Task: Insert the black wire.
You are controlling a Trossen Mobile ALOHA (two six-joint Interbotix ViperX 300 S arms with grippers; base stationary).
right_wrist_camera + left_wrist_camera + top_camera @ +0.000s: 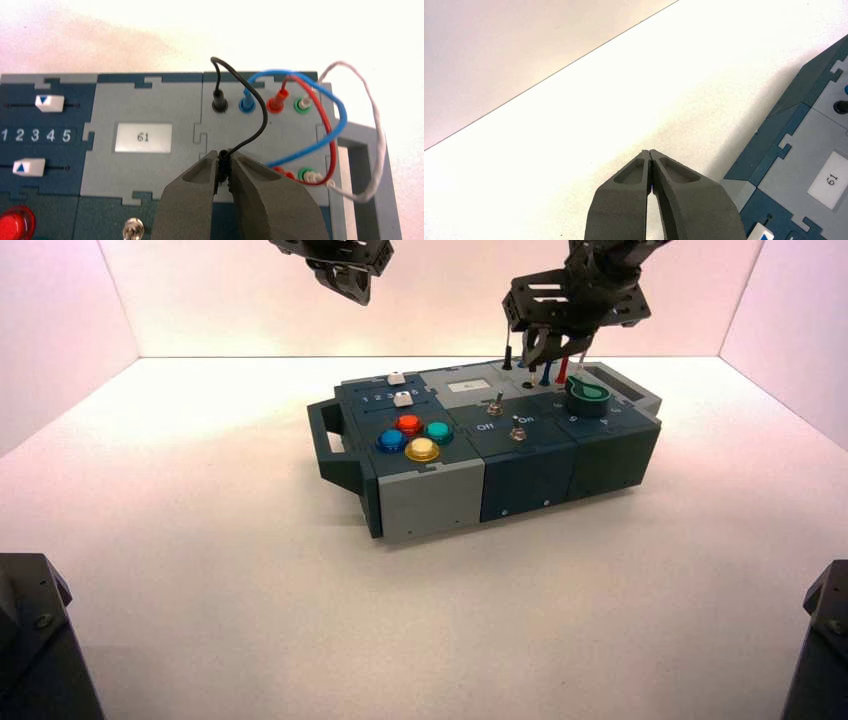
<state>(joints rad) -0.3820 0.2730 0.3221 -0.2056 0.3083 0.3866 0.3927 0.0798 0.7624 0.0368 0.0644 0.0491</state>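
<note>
The black wire (263, 119) loops up from its one plug (219, 101), which stands in the far black socket of the box (430, 492). Its other plug is pinched upright between the fingers (260, 200) of my right gripper (223, 159), above the near row of sockets. In the high view my right gripper (547, 346) hangs over the box's far right part, beside the standing black plug (507, 358). The socket under the held plug is hidden by the fingers. My left gripper (650, 153) is shut on nothing, raised beyond the box's far left (345, 282).
Blue (338, 107), red (327, 135) and white (376, 135) wires loop beside the black one, plugged into both socket rows. A small display (143, 136) reads 61. Two white sliders (49, 102), two toggle switches (517, 430), a green knob (588, 395) and coloured buttons (408, 424) sit nearby.
</note>
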